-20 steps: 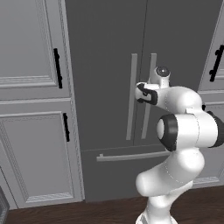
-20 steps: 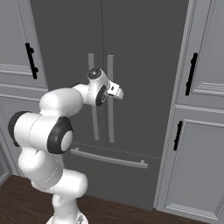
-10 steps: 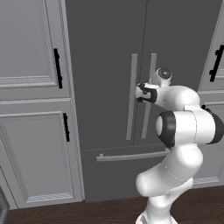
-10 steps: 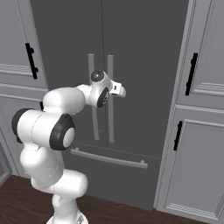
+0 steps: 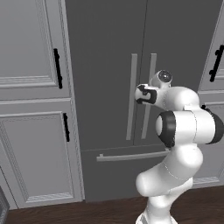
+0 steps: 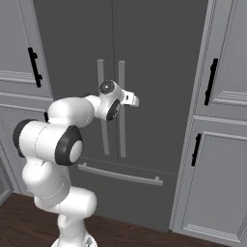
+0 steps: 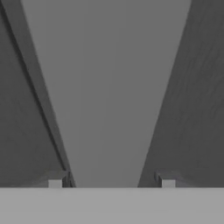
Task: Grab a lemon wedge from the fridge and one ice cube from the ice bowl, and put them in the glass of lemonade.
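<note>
The fridge (image 5: 105,52) fills the middle of both base views, its two dark grey doors shut. My gripper (image 5: 143,94) is pressed up to the right door's vertical bar handle (image 6: 121,120) at about mid height. In the hand view that handle (image 7: 105,87) runs up the middle, between my two fingertips (image 7: 54,183). The jaws straddle the handle with a thin gap on each side, so my gripper (image 7: 111,181) is open. The lemon wedge, the ice bowl and the glass of lemonade are out of view.
The left door's bar handle (image 5: 131,96) stands close beside the one I straddle. A horizontal drawer bar (image 5: 131,155) runs below. Light grey cabinets with black handles (image 5: 57,68) flank the fridge on both sides (image 6: 211,82). Dark wood floor (image 6: 19,217) lies underneath.
My jaws are still open around the right door's handle. The hand has edged slightly closer to the fridge; the doors have not moved.
</note>
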You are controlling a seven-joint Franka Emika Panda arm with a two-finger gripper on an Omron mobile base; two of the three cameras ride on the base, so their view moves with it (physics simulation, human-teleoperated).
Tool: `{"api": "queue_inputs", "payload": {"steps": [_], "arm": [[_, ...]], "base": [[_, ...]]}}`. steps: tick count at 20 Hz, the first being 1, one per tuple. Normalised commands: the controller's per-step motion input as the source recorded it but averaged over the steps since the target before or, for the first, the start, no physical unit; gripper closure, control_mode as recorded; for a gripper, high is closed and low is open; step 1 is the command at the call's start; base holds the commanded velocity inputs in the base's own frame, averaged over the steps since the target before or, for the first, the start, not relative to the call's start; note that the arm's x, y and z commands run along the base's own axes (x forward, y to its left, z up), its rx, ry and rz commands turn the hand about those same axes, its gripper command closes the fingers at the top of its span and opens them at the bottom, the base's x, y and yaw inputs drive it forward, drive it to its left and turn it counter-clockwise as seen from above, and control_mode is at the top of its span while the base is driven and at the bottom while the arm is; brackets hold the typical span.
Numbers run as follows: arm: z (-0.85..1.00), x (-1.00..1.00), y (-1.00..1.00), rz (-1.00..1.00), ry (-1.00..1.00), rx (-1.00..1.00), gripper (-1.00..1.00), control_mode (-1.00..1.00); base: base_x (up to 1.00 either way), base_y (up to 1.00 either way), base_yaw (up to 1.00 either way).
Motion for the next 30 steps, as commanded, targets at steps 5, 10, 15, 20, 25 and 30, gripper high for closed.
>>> {"api": "queue_inputs", "payload": {"steps": [5,10,15,20,25,30], "arm": [[0.0,0.14,-0.27,0.01,0.0,0.0,1.0,-1.0],[0.0,-0.09,-0.72,0.0,0.0,0.02,1.0,-1.0],[0.0,-0.54,-0.73,0.0,0.0,0.11,1.0,-1.0],[0.09,-0.8,-0.63,0.0,0.0,0.17,1.0,-1.0],[0.15,-0.9,-0.39,-0.01,0.0,0.15,1.0,-1.0],[0.26,-0.78,-0.39,-0.08,0.03,0.09,1.0,-1.0]], "base": [[0.0,0.0,0.0],[0.0,0.0,0.0],[0.0,0.0,0.0],[0.0,0.0,0.0],[0.0,0.0,0.0],[0.0,0.0,0.0]]}}
